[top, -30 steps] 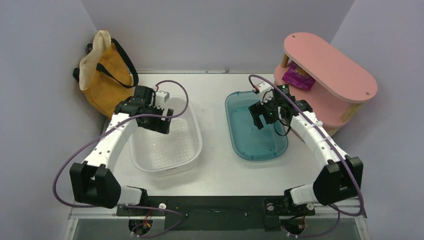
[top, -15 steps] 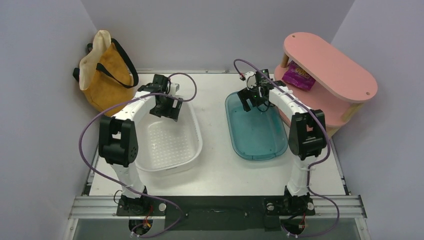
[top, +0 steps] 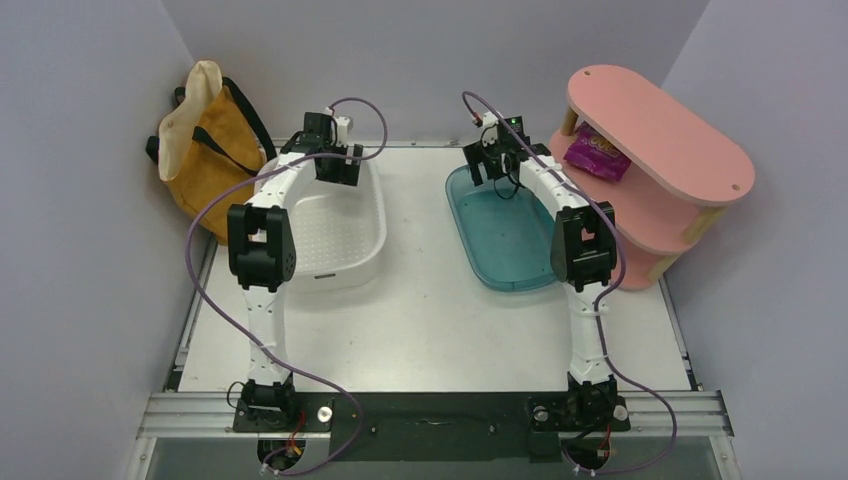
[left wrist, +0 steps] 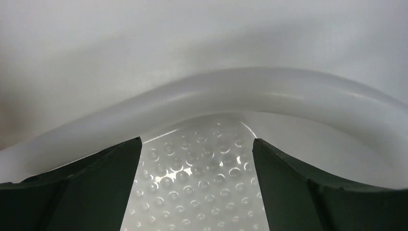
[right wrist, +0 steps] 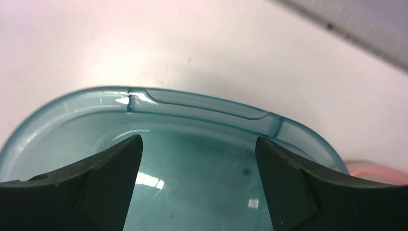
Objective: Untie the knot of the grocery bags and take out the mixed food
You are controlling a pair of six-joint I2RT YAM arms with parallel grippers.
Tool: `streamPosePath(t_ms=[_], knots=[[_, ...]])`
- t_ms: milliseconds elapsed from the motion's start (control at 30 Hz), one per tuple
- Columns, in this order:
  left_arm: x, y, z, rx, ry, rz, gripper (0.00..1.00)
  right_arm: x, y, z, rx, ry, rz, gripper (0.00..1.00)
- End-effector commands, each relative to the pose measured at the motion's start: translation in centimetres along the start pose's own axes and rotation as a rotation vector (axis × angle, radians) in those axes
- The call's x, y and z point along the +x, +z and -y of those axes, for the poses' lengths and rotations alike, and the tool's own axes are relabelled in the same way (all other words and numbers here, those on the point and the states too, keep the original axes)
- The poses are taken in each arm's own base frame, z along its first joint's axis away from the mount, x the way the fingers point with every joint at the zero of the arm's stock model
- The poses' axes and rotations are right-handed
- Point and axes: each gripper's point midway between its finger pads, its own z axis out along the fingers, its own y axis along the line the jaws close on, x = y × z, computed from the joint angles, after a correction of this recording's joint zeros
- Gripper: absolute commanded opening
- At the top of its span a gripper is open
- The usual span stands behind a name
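The mustard-brown canvas tote (top: 213,168) is seen at the far left corner, just beside the edge of the table (top: 430,330) and leaned against the left wall. Its black straps are hung over it and a pale lining is shown at its mouth; what is inside cannot be told. The left gripper (top: 337,170) is held over the far end of the white tub (top: 372,245), to the right of the tote and not touching it. Its jaws are spread wide with nothing between them, only the dimpled floor of the tub being seen in the gap. The right gripper (top: 494,166) is held over the far end of the teal tub (top: 500,275), its jaws also opened wide and nothing gripped. A purple snack packet (top: 596,153) is laid on the lower level of the pink shelf (top: 660,115) at the far right
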Motion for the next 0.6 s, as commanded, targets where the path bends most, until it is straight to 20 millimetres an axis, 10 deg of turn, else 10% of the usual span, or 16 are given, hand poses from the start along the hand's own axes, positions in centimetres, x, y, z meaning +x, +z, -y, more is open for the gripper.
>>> streamPosePath(t_ms=[0,100,267,433,567], knots=[[-8.0,1.1,-2.2,0.023,0.005,0.221,0.85,-8.1,0.0,1.4,0.056,0.048,0.259,0.84],[-9.7,2.3,-3.2,0.018,0.018,0.256,0.85,-10.8,0.7,1.9,0.071,0.073,0.363,0.84],[-13.1,-2.3,-2.1,0.109,0.07,0.325,0.85,-14.5,-2.9,1.6,0.034,0.082,0.483,0.84],[-14.1,-12.8,-0.4,0.215,0.079,0.401,0.85,-16.0,-11.3,0.3,-0.014,0.057,0.565,0.86],[-14.9,-20.3,-5.4,0.127,-0.032,0.497,0.85,-14.0,-15.2,-0.8,-0.035,0.059,0.511,0.87]])
